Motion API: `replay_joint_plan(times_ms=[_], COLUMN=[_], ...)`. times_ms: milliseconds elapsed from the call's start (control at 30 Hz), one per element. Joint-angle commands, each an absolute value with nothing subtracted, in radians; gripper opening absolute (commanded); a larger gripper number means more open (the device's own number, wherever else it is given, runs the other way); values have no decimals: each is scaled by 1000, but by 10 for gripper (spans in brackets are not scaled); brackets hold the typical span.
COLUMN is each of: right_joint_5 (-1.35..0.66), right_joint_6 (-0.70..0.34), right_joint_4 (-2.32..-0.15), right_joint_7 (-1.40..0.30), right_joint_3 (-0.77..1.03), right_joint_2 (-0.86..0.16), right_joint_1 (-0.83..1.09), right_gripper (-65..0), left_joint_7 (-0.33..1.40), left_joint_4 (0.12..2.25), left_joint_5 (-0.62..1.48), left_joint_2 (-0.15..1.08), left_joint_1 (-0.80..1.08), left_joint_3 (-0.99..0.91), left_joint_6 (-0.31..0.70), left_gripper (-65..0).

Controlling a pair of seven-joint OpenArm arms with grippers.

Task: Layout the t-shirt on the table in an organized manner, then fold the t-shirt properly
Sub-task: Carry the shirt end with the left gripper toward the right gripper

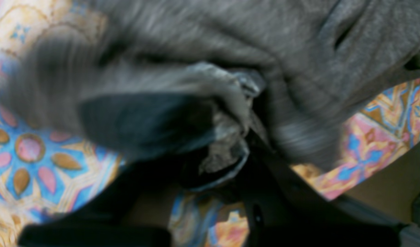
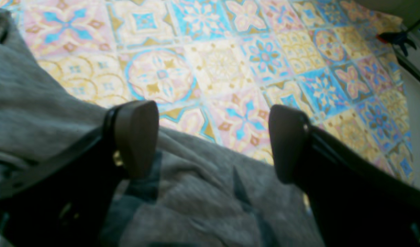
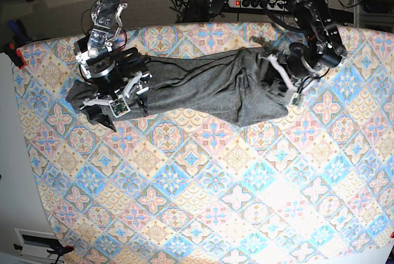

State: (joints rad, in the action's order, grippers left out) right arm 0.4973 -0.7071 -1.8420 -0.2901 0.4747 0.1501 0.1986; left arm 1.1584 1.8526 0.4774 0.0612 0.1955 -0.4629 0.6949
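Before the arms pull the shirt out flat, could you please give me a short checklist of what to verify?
1. Left pincer shut on the heathered dark grey jersey t-shirt: ok, fabric bunched between its tips.
2. Right pincer gripping: not ok, jaws wide open above the cloth.
3. Shirt laid flat: not ok, bunched lengthwise.
4. Shirt fully on the pastel diamond-tile patterned table: ok.
5. Left grip on a hem or sleeve: cannot tell, wrist view blurred.
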Motion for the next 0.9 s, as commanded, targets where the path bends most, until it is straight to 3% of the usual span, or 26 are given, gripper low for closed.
replay_joint_plan(times_ms=[0, 267, 700, 867], right_joint_5=[475, 475, 467, 317], right_joint_6=[-698, -698, -698, -698], right_joint_4=[-1859, -1860, -1859, -1860], right_joint_7=[-262, -262, -262, -262], right_joint_3=[476, 476, 533, 628], right_joint_2=[150, 150, 151, 151], right_joint_1=[186, 186, 186, 185], right_gripper=[-168, -168, -168, -168], left_joint_7=[1158, 1248, 1273, 1270], left_joint_4=[1883, 1925, 2002, 2000], left_joint_5=[496, 492, 492, 490], left_joint_2=[68, 50, 53, 51], left_joint_1=[174, 107, 101, 81], left_joint_3=[-464, -441, -70, 50], left_joint_6=[698, 698, 698, 698], left_gripper=[-650, -650, -650, -650])
